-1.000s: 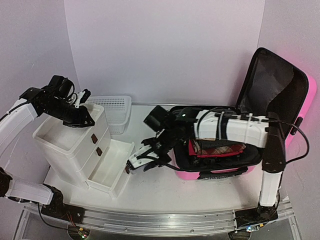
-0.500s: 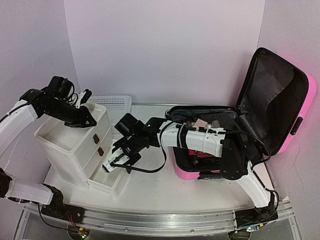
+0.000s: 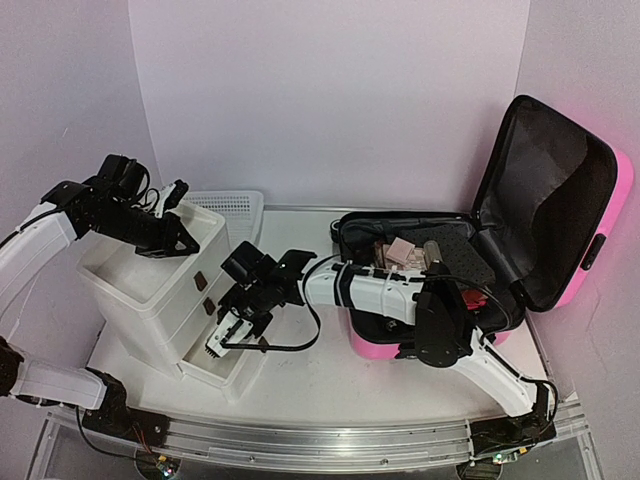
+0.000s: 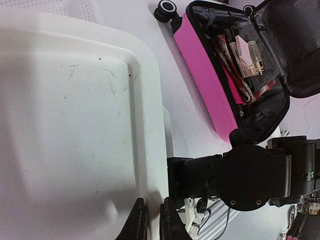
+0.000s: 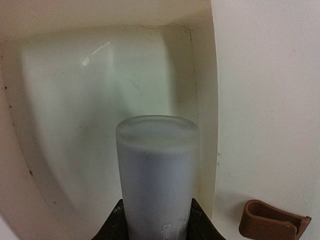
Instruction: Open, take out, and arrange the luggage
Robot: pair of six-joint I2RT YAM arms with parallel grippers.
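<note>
Only the right wrist view showed us the right tool [image 5: 156,222] grasping a frosted bottle [image 5: 156,165]; the left tool [image 4: 152,225] pinched the drawer unit [image 3: 140,290]. Luggage [image 3: 545,190] stood open at right, the right tool newly swung away.

The luggage [image 3: 545,190], a glossy pink hard-shell suitcase, is lying open on the right side of the counter [image 3: 330,385]. Its lid is standing up, leaning back to the right and showing black fabric lining. The lower half is resting flat, its black-lined cavity holding small items [image 4: 242,52]. A black wheel [image 4: 166,7] is showing at its far left corner.
</note>
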